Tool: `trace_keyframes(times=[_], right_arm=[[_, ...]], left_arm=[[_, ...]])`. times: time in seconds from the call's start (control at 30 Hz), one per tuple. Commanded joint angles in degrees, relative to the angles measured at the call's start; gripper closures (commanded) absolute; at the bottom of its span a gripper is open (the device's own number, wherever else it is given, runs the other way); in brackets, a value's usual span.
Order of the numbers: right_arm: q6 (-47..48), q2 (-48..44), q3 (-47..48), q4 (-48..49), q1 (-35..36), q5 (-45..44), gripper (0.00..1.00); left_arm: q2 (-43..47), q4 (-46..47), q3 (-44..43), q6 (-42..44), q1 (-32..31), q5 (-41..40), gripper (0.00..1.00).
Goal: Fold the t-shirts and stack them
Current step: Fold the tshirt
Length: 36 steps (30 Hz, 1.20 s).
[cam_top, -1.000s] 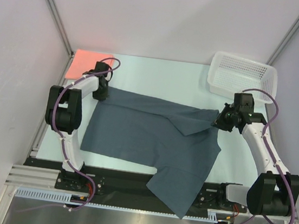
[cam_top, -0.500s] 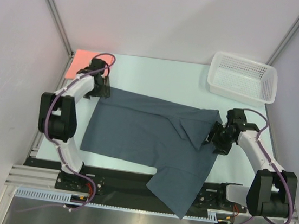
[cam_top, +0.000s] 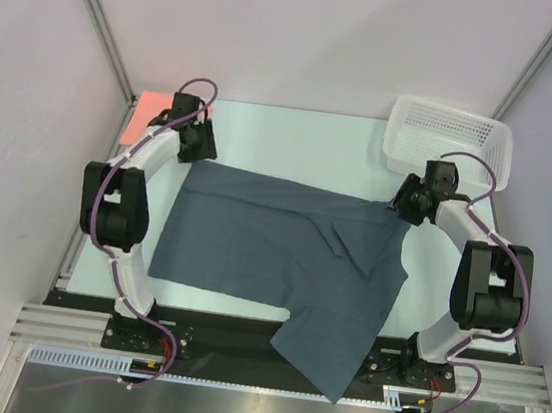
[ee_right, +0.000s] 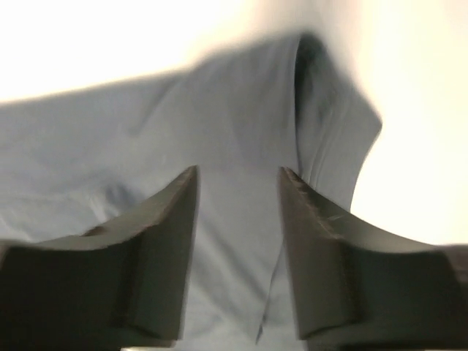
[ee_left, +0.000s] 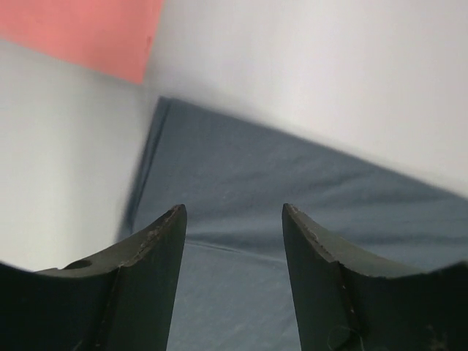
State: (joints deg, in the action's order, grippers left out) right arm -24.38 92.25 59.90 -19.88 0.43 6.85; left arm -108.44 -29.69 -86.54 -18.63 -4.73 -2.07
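Across the middle of the table the slate blue-grey t-shirt lies spread out, 1 corner reaching past the near edge. The folded salmon-pink t-shirt sits at the far-left corner. The left gripper hovers by the dark shirt's far-left corner and the right gripper by its far-right corner. Both have their jaws partly apart and hold nothing.

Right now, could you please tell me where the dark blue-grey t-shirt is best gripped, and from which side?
Probably at the two far corners of the dark blue-grey t-shirt, coming down from the far side. It lies flat, so only its edges give cloth to pinch, and the left end effector and right end effector hang open near those corners.
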Motion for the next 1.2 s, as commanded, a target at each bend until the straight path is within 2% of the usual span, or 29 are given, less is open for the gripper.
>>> trace_keyframes(times=[0.0, 0.2, 0.37, 0.4, 0.5, 0.63, 0.77, 0.83, 0.87, 0.93, 0.97, 1.0, 1.03, 1.1, 1.17], right_arm=[[-1.9, 4.3, 2.5, 10.2, -1.9, 0.4, 0.51], [-2.8, 9.9, 7.2, 6.9, -2.0, -1.0, 0.57], [-2.2, 12.5, 6.6, 8.8, -2.1, -0.9, 0.57], [-2.3, 13.1, 7.1, 8.4, -2.1, -1.8, 0.6], [-2.8, 15.3, 8.7, 6.3, -2.4, -5.7, 0.79], [-0.5, 16.5, 9.4, 5.3, -2.9, -7.9, 0.78], [1.1, 17.9, 11.8, 0.2, -3.3, -12.7, 0.79], [2.3, 16.7, 13.2, -2.7, -3.2, -13.1, 0.75], [2.1, 15.8, 13.6, -4.1, -3.1, -13.9, 0.7], [2.0, 11.7, 13.5, -6.6, -2.4, -16.0, 0.66], [2.1, 11.3, 14.3, -8.5, -2.2, -15.9, 0.61], [1.4, 11.5, 16.7, -14.3, -1.9, -16.2, 0.51], [1.4, 11.2, 16.8, -16.2, -1.7, -16.6, 0.47], [2.7, 7.7, 14.0, -15.7, -0.8, -16.1, 0.38], [3.2, -1.0, 7.3, -14.1, 1.8, -15.6, 0.31]], left_arm=[[-1.9, 3.7, -0.8, -1.5, -0.5, 4.1, 0.4], [-5.0, 4.0, 1.6, -2.5, 0.2, 3.4, 0.4], [-6.8, 4.8, 4.0, -5.2, 2.7, 5.9, 0.42], [-7.0, 4.5, 3.9, -5.4, 2.7, 6.2, 0.42], [-6.4, 3.9, 4.0, -5.1, 2.7, 6.3, 0.42], [-3.8, 3.0, 4.4, -4.9, 2.6, 6.3, 0.42], [0.0, 0.3, 5.5, -4.1, 0.4, 3.7, 0.42], [3.3, -2.2, 6.6, -3.9, -2.5, 2.8, 0.44], [5.0, -3.0, 7.1, -4.4, -3.8, 2.8, 0.45], [8.2, -3.9, 8.8, -4.8, -8.7, 3.2, 0.56], [11.1, -3.5, 10.7, -4.8, -10.7, 4.3, 0.57], [12.2, -2.3, 11.6, -4.9, -12.8, 4.7, 0.57], [13.4, -0.8, 13.0, -5.4, -16.7, 5.3, 0.57], [16.1, 5.5, 18.3, -9.1, -20.8, 11.5, 0.57], [17.6, 7.6, 21.6, -12.7, -23.3, 14.5, 0.57]])
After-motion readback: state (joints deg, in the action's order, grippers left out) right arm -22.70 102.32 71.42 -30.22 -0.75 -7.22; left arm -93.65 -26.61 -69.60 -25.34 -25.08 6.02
